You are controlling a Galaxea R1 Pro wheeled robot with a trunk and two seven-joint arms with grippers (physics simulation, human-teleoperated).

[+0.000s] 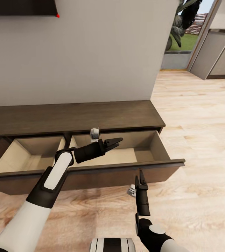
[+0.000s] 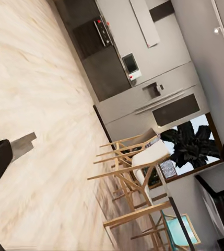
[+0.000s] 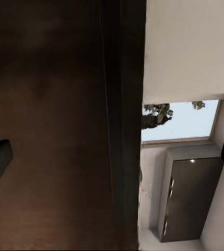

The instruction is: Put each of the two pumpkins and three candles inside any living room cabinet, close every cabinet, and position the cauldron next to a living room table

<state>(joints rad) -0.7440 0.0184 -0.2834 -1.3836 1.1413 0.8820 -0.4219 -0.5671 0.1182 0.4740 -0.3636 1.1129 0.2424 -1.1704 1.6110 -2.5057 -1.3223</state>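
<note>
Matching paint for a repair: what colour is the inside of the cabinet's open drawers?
Pale beige, against the cabinet's dark-brown wood; the head view shows it best.

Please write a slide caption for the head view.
Left gripper over the cabinet's open right drawer; right gripper before its front.

1. This is a home with an open living room next to a kitchen.
2. The cabinet point(image 1: 74, 117), long, low and dark brown, stands against a plain wall point(image 1: 77, 52) on a light wooden floor point(image 1: 199, 115).
3. The left wrist view shows grey kitchen cupboards point(image 2: 158, 99), a built-in oven point(image 2: 102, 32) and wooden stools point(image 2: 138, 167).
4. A window point(image 1: 185, 24) looks out on greenery.
</note>
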